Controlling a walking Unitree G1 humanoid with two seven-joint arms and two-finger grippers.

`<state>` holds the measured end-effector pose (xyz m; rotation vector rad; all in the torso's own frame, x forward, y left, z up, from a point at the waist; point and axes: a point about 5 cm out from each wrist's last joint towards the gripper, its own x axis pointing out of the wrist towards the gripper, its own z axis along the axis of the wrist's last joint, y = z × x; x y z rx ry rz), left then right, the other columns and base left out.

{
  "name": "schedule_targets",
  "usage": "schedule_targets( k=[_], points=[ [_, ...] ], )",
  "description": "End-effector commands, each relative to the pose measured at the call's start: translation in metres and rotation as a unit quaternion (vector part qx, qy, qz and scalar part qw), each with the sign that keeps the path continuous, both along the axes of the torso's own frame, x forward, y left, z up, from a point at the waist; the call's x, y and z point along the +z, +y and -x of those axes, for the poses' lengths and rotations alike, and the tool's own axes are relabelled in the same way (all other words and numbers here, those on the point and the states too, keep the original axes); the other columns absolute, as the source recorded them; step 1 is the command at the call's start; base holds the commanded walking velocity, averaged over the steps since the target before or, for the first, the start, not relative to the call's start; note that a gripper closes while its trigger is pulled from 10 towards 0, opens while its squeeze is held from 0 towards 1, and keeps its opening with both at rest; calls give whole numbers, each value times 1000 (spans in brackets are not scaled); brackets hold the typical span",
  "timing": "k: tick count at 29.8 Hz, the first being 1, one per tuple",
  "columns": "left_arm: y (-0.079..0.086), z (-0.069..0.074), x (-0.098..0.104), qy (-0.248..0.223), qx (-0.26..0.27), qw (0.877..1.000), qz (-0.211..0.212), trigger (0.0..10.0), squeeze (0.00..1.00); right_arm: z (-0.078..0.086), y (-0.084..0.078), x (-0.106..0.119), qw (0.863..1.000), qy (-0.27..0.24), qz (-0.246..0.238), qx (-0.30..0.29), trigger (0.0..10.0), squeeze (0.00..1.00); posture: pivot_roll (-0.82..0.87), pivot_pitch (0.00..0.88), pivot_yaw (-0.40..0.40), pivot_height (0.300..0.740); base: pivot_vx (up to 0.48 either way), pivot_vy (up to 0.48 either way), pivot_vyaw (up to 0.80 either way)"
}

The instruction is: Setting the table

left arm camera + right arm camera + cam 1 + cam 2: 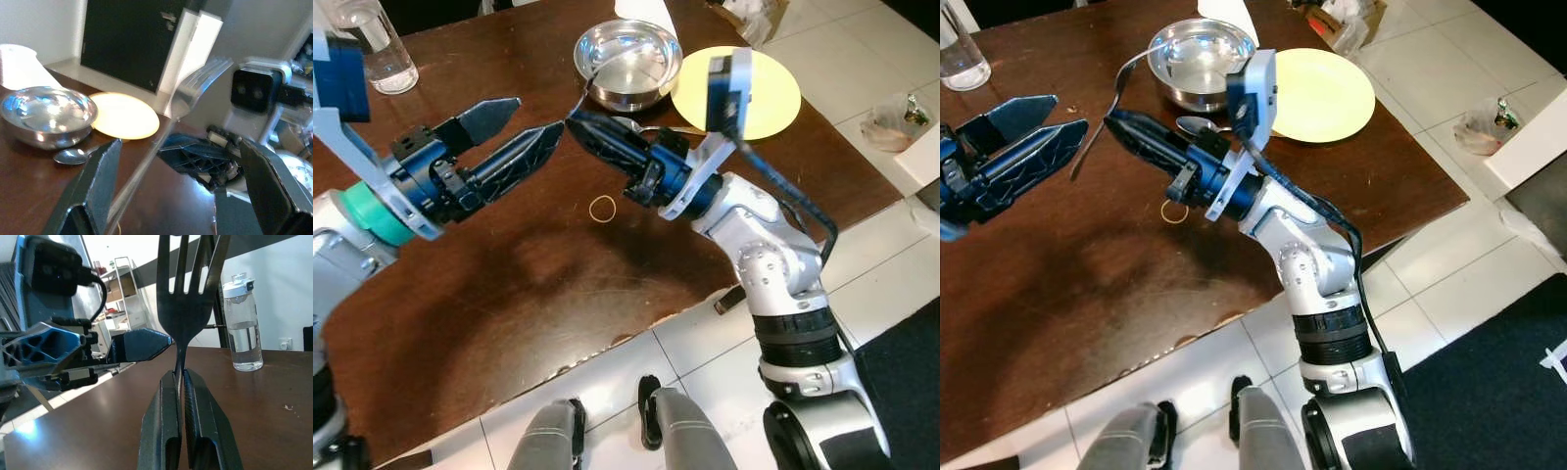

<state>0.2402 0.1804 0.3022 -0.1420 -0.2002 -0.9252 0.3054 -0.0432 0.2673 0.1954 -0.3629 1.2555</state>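
My right gripper (pixel 574 119) is shut on a metal fork (pixel 1116 90) and holds it up above the dark wooden table (pixel 509 284). In the right wrist view the fork (pixel 188 298) stands with its tines up, pinched between the two fingers. My left gripper (pixel 540 115) is open, and its tips nearly meet the right gripper's tips. In the left wrist view the fork's handle (pixel 156 147) runs through the gap between the left fingers (pixel 100 181) without being clamped. Behind the grippers a steel bowl (pixel 626 59), a yellow plate (pixel 773 98) and a spoon (pixel 73 155) rest on the table.
A rubber band (pixel 603 207) lies on the table under the grippers. A water bottle (pixel 377 44) stands at the far left. The table's edge (pixel 636 328) runs just before my feet, with white tiles beyond. A plastic bag (pixel 893 123) lies on the floor at the right.
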Motion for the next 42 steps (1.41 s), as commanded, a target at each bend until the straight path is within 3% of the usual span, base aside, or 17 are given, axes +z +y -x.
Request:
schedule_targets(
  k=[1, 3, 12, 18, 19, 21, 22, 23, 24, 27, 28, 42],
  points=[
    [-2, 6, 4, -22, -12, 999, -40, 10000, 0, 3, 5, 0, 999, -25, 19, 3, 10000, 0, 10, 157, 45, 740, 0, 0, 0],
    [3, 7, 11, -41, -9, 996, -76, 10000, 0, 4, 6, 0, 999, -28, 24, 7, 10000, 0, 10, 157, 45, 740, 0, 0, 0],
    [5, 10, 38, -103, -24, 987, -120, 10000, 0, 31, 15, -2, 989, -65, 72, 116, 10000, 0, 15, 159, 41, 740, 0, 0, 0],
    [4, 8, 33, -98, -34, 983, -151, 10000, 0, 36, 22, 0, 983, -90, 86, 136, 10000, 0, 17, 155, 39, 740, 0, 0, 0],
    [2, 7, 27, -93, -41, 982, -160, 8000, 0, 38, 27, 1, 980, -97, 89, 147, 10000, 0, 16, 154, 41, 740, 0, 0, 0],
    [1, 6, 25, -89, -44, 982, -161, 8000, 0, 39, 29, 2, 980, -99, 89, 151, 10000, 0, 16, 154, 41, 740, 0, 0, 0],
    [0, 6, 22, -82, -48, 982, -161, 4000, 0, 40, 31, 3, 978, -102, 89, 156, 10000, 0, 13, 152, 42, 740, 0, 0, 0],
    [0, 6, 22, -82, -48, 982, -161, 4000, 0, 40, 31, 3, 978, -102, 89, 156, 10000, 0, 13, 152, 42, 740, 0, 0, 0],
    [0, 5, 20, -74, -52, 983, -159, 1020, 0, 41, 33, 4, 977, -106, 90, 161, 10000, 0, 13, 152, 42, 740, 0, 0, 0],
    [0, 5, 19, -71, -55, 983, -158, 1020, 0, 41, 33, 5, 977, -109, 91, 162, 10000, 0, 13, 152, 42, 740, 0, 0, 0],
    [0, 5, 18, -70, -54, 984, -157, 0, 0, 41, 33, 6, 976, -110, 91, 162, 10000, 0, 14, 152, 41, 740, 0, 0, 0],
    [1, -2, 21, -83, -30, 987, -132, 0, 0, 39, 34, 4, 979, -103, 88, 154, 10000, 0, 12, 148, 38, 740, 0, 0, 0]
  ],
)
